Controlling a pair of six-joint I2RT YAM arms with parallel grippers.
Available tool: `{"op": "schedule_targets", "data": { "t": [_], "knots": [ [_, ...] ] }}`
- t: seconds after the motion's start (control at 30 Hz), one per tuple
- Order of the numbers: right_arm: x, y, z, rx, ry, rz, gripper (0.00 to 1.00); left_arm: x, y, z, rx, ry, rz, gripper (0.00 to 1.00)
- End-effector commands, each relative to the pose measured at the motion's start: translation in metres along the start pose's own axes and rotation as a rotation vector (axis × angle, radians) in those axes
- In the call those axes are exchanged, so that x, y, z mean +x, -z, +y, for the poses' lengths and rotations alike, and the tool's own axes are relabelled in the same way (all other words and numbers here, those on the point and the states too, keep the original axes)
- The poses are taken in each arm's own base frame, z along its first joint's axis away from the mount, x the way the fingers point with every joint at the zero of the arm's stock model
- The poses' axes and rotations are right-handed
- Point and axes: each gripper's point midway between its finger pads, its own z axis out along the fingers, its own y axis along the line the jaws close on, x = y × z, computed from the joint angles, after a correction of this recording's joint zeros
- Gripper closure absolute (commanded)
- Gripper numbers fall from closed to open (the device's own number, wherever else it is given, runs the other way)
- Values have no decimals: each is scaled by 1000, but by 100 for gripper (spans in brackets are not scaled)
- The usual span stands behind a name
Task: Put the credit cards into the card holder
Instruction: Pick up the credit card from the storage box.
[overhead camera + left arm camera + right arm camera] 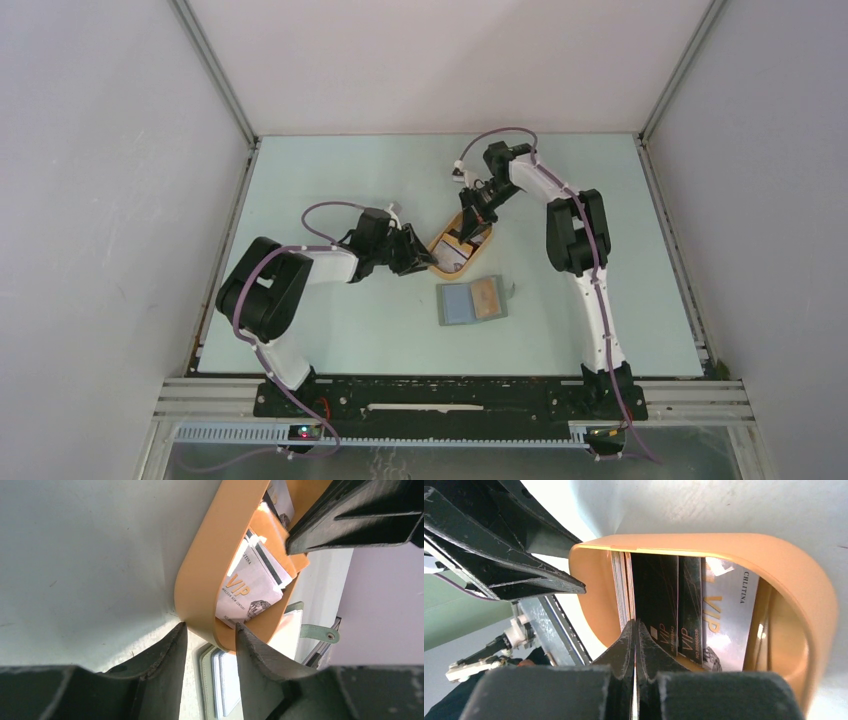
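Several credit cards stand on edge in an orange oval tray [809, 610]: a whitish stack [620, 590], black VIP cards [659, 595] and a silver VIP card [729, 615]. My right gripper [636, 626] reaches into the tray [447, 262] and is shut, with a thin pale card edge between its pads. My left gripper [210, 627] straddles the tray's near wall [200, 580], one finger outside and one inside, not clamped on it. The grey-green card holder [472, 302] lies open in front of the tray. In the left wrist view, pale cards sit in its pocket [225, 680].
The holder's snap tab [317, 632] sticks out to the right. The right gripper [468, 228] and left gripper [425, 262] are close together at the tray. White walls enclose the pale green table [330, 330] on three sides.
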Motion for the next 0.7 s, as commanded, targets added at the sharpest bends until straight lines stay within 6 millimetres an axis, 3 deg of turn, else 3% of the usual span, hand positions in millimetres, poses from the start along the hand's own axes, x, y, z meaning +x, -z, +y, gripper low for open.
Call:
{"op": "schedule_targets", "data": {
  "t": [0.0, 0.27, 0.67],
  "knots": [
    [-24, 45, 24, 80, 147, -102, 100, -18, 1, -30, 94, -57, -37, 54],
    [-34, 69, 27, 175, 228, -151, 100, -31, 17, -47, 113, -118, -88, 47],
    [-27, 94, 46, 178, 268, -197, 100, -44, 47, -62, 91, -210, -160, 38]
  ]
}}
